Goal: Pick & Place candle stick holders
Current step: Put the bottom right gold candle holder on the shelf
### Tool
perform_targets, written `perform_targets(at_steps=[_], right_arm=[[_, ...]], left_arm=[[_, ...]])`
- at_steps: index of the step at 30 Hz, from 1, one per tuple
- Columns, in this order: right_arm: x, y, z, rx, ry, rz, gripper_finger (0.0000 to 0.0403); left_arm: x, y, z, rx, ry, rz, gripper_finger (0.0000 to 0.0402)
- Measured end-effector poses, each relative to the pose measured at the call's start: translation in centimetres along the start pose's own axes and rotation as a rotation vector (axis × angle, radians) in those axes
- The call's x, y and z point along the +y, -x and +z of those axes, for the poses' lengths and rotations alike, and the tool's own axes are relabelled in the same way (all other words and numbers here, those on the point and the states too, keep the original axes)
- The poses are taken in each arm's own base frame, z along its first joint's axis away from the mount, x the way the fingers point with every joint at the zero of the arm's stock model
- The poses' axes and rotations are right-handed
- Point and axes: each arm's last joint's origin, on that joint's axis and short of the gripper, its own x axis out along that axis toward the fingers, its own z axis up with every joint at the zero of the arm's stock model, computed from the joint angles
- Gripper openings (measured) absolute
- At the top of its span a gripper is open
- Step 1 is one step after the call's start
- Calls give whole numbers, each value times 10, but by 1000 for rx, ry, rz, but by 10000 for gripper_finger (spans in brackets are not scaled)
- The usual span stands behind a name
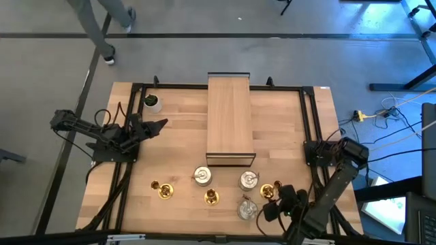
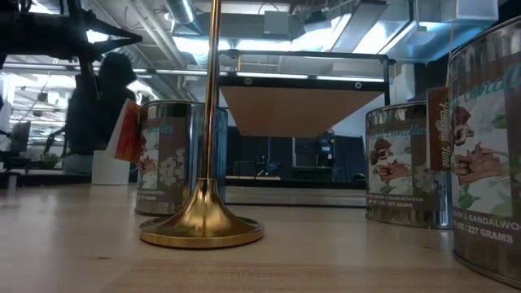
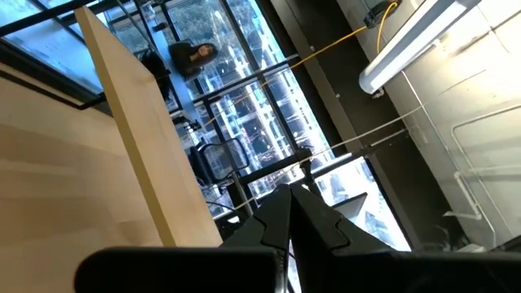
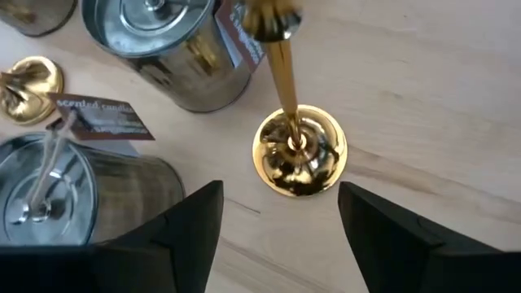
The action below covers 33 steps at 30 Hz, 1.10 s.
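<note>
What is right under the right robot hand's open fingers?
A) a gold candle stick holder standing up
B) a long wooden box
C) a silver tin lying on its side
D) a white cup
A: the right gripper hangs open just above the gold candle stick holder, which stands upright on the table.

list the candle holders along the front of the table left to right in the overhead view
Brass holder → silver tin → brass holder → silver tin → brass holder, with the right gripper just beside it. The front silver tin overlaps, so omitted.

The silver tin (image 2: 487, 155) label reads "SANDALWOOD" and "227 GRAMS"; a tag (image 4: 102, 116) reads "scented candle".
</note>
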Motion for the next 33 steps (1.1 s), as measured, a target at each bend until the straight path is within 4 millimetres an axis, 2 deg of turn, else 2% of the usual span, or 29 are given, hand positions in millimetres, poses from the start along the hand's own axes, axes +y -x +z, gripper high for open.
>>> perform_targets(at_steps=[18,27,33], right_arm=[[5,-5,7,-76,-89,36,246],[7,-12,19,-161,-91,6,244],[13,-23,14,-165,-101,13,210]], left_arm=[[0,0,0,0,7,0,1],[0,0,0,-1,29,0,1],[0,0,0,-4,42,2,1]])
